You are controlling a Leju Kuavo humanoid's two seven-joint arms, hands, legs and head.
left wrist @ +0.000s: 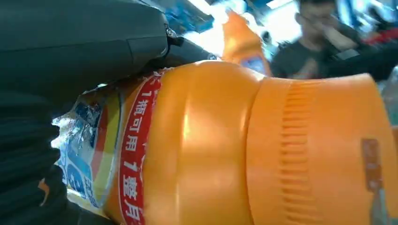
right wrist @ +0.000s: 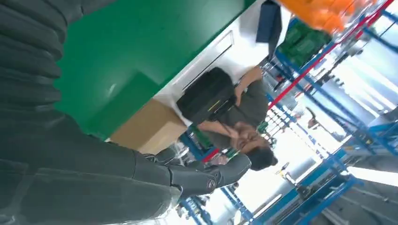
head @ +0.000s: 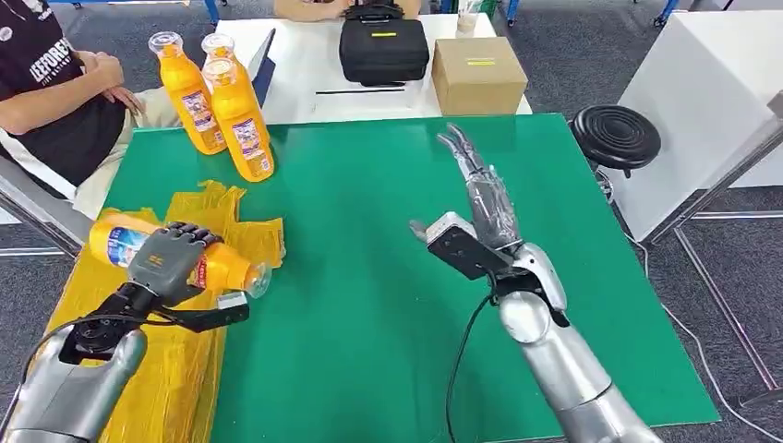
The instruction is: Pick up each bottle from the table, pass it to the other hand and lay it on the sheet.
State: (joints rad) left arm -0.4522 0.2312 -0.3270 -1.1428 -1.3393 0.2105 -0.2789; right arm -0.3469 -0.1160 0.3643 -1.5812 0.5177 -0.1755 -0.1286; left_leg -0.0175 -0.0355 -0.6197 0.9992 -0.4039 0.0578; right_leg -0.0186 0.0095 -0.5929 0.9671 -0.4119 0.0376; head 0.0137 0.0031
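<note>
Fingers of the left hand (head: 169, 261) are wrapping over an orange bottle (head: 217, 265) lying on its side, cap pointing right, over the crumpled yellow sheet (head: 180, 369) at the near left of the green table (head: 369, 305). In the left wrist view the bottle (left wrist: 263, 150) is sitting tight against the hand (left wrist: 70, 51), its torn blue and red label (left wrist: 94, 154) showing. The right hand (head: 480, 208) is hovering above the middle of the table, holding nothing, its fingers (head: 462, 152) stretched straight toward the far edge and the thumb splayed left. In the right wrist view the dark fingers (right wrist: 206, 176) are reaching out over the green surface.

Three more orange bottles (head: 222, 111) are standing upright together at the far left corner of the table, well apart from both hands. Beyond the far edge, a black case (head: 383, 48) and a cardboard box (head: 478, 74) are sitting on a white table (head: 295, 83). A person in a dark shirt (head: 46, 92) is sitting at the far left, and a black stool (head: 616, 136) is standing off the table's right side.
</note>
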